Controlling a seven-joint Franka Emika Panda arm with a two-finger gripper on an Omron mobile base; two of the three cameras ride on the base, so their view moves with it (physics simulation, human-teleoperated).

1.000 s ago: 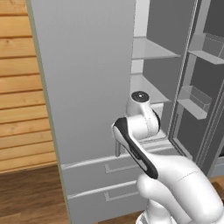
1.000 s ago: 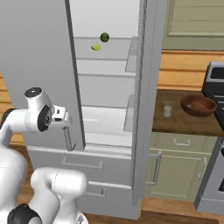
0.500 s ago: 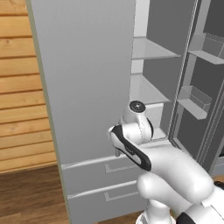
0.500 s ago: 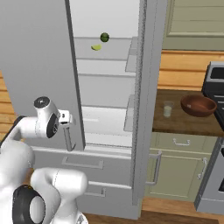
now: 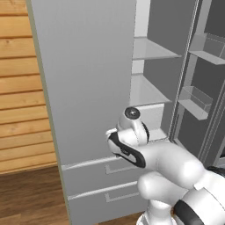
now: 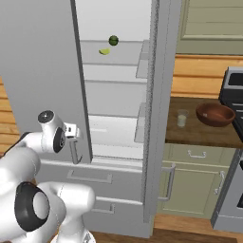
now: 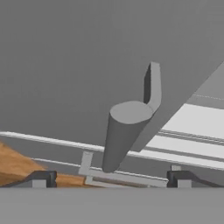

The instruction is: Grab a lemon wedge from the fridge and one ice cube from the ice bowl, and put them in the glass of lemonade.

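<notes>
Grey steel takes up the left of the right base view: the fridge stands with its right door swung open toward the robot, the white shelves inside laid bare. At about nine o'clock in that view the gripper hangs at the left door's lower edge, close by the top end of the bar handle; in the hand view that handle rises as a round grey bar between the two finger tips, which stand wide apart with nothing between them and do not touch it. Under the door run the two lower drawers. Moving right, toward twelve o'clock, the lemon wedge lies on an upper fridge shelf, just beside and below-left of a dark green ball. Further right, past the fridge's open right door, a brown counter over beige cabinets carries the glass of lemonade at about three o'clock, and near it on its right the ice bowl, the two standing apart. In the left base view the arm's wrist sits in front of the drawers, at the foot of the closed left door.
</notes>
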